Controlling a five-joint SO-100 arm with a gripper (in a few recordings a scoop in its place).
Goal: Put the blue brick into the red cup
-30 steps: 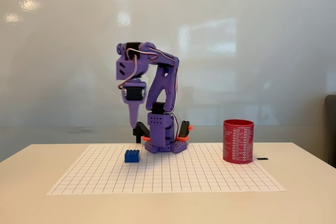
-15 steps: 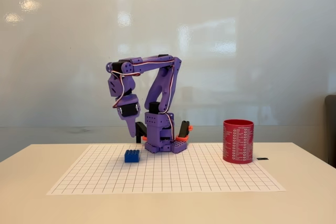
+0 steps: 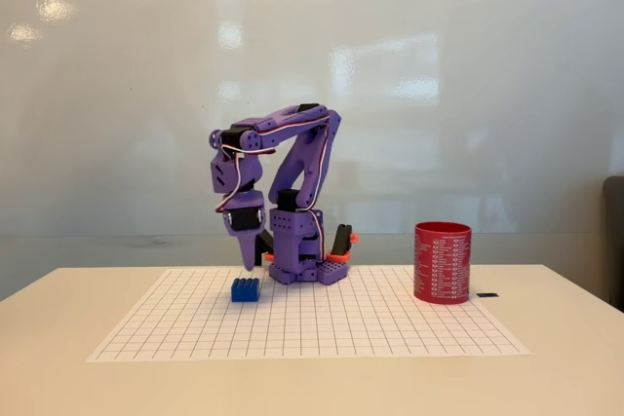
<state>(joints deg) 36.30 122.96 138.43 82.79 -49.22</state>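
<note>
The task is judged to be at its start: nothing has been grasped, and the approach, the pinch, the carry and the drop into the cup are all left to do

The table [image 3: 575,358] is seen as a broad, smooth, off-white slab with a matte top. On it a thin white paper sheet ruled with a fine grid [image 3: 322,323] is laid flat, and everything of interest stands on that sheet or at its edge. The arm [image 3: 292,192] is built of purple printed plastic with black motor blocks and thin looped wires, folded over so that the wrist points downward. The red cup [image 3: 443,262] is found upright at the right of the sheet, well apart from the arm's tip: a straight-sided cylinder, glossy, with columns of small white print and an open mouth. The gripper [image 3: 250,260] is held just above the brick, apparently not touching it; its tip is seen as one tapering purple point, so whether the fingers are spread or pressed together cannot be told. The blue brick [image 3: 246,289] rests on the sheet left of the arm's base, a small blocky piece of bright hard plastic with studs on top
</note>
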